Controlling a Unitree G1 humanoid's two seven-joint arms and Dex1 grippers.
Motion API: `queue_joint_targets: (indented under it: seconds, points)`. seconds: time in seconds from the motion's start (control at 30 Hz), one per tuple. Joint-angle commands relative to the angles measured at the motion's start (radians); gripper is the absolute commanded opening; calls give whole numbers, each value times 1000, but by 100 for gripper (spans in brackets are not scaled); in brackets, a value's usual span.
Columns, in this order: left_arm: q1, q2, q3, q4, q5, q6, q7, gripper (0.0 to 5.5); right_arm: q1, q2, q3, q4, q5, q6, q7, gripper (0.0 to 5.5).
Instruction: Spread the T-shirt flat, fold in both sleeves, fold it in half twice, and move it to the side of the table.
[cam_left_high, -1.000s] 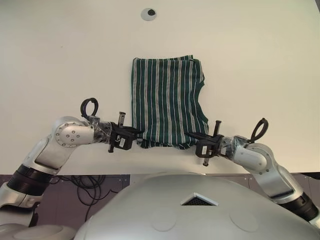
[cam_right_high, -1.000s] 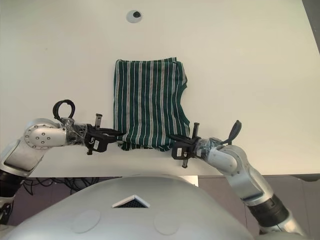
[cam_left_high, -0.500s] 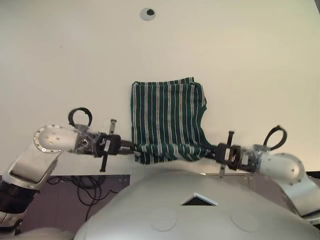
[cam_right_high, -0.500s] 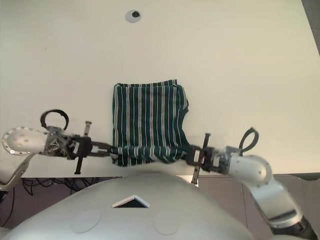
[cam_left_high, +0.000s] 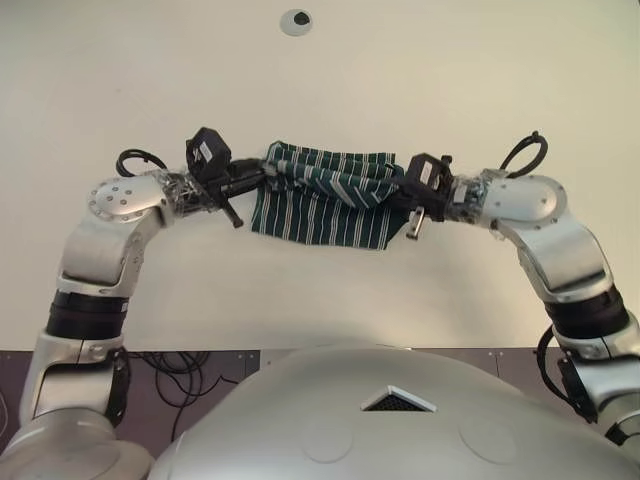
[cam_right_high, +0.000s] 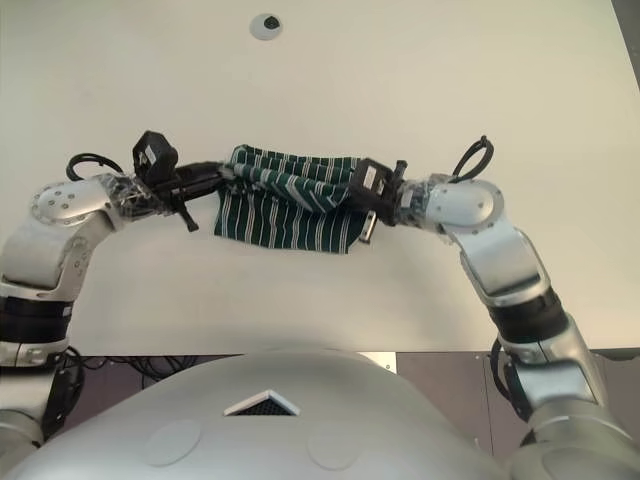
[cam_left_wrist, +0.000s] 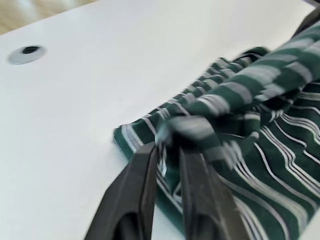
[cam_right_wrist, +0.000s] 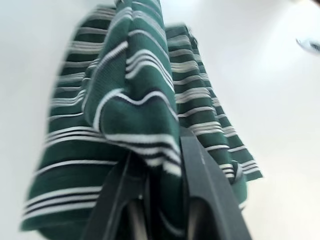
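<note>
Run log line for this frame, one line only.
phase: half-fold | left tool: shut on T-shirt | right tool: shut on T-shirt | T-shirt: one edge raised between tools, rest on table

No legible text, number, brand or sign recorded. Nothing readable noted on T-shirt (cam_left_high: 320, 205), table (cam_left_high: 450, 80), left hand (cam_left_high: 264, 172) or right hand (cam_left_high: 397, 191).
</note>
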Motion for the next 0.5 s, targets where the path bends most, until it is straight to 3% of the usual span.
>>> queue_joint_targets:
  seconds: [0.03,0.2,0.37,0.5]
  points:
    - [-79,-92,-14,108,62,-9,77,131,-113,92,-9,182,-33,11,-52,127]
    - [-154,-227,57,253,87,-102,194,146,-110,185,-75,299,0,46,-125,144]
    - [-184,-292,155,321,122,-308,304,146,-115,240,-288,384,89,100,-249,144]
    - [-173,-354,204,289,96,-400,342,146,-100,254,-347,367,51,1,-362,144]
